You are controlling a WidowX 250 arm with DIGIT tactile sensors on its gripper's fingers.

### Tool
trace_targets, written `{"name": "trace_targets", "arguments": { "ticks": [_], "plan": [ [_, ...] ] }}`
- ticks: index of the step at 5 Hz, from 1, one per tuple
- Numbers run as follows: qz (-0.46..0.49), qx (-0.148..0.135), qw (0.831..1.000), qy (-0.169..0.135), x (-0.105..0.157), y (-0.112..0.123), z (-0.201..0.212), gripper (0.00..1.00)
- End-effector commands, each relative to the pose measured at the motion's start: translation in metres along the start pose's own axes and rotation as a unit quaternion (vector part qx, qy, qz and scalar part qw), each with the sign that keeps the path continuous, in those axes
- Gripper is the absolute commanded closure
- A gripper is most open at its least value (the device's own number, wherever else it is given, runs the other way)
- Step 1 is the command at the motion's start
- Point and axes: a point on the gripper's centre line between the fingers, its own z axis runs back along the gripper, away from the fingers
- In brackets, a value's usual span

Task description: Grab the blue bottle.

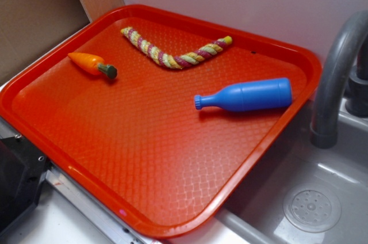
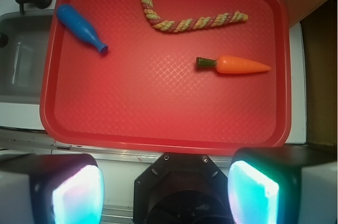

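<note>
The blue bottle [image 1: 247,95] lies on its side on the red tray [image 1: 144,152], near the tray's right edge, cap pointing left. In the wrist view the blue bottle [image 2: 79,27] lies at the tray's [image 2: 158,108] upper left corner, cap toward the middle. My gripper [image 2: 166,192] is high above and back from the tray's near edge. It is open, its two glowing pads [image 2: 79,195] wide apart with nothing between them. The exterior view does not show the gripper.
An orange toy carrot [image 1: 89,63] [image 2: 237,65] and a bent striped rope [image 1: 172,54] [image 2: 185,23] also lie on the tray. A grey sink [image 1: 310,198] [image 2: 21,55] with a faucet [image 1: 339,71] borders the bottle's side. The black robot base [image 1: 17,180] stands by the tray's near edge.
</note>
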Motion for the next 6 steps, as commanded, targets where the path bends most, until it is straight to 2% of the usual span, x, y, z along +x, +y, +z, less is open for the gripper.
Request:
{"name": "trace_targets", "arguments": {
  "ticks": [1, 2, 3, 4, 5, 6],
  "plan": [
    [0.000, 0.000, 1.000, 0.000, 0.000, 0.000, 0.000, 0.00],
    [-0.054, 0.000, 0.998, -0.044, 0.027, -0.006, -0.017, 0.00],
    [-0.125, 0.009, 0.989, -0.084, 0.056, -0.026, -0.031, 0.00],
    [-0.204, 0.000, 0.973, -0.104, 0.079, -0.049, -0.052, 0.00],
    [-0.250, 0.014, 0.964, -0.089, 0.100, -0.075, -0.080, 0.00],
    [-0.272, 0.005, 0.959, -0.075, 0.120, -0.087, -0.105, 0.00]
  ]
}}
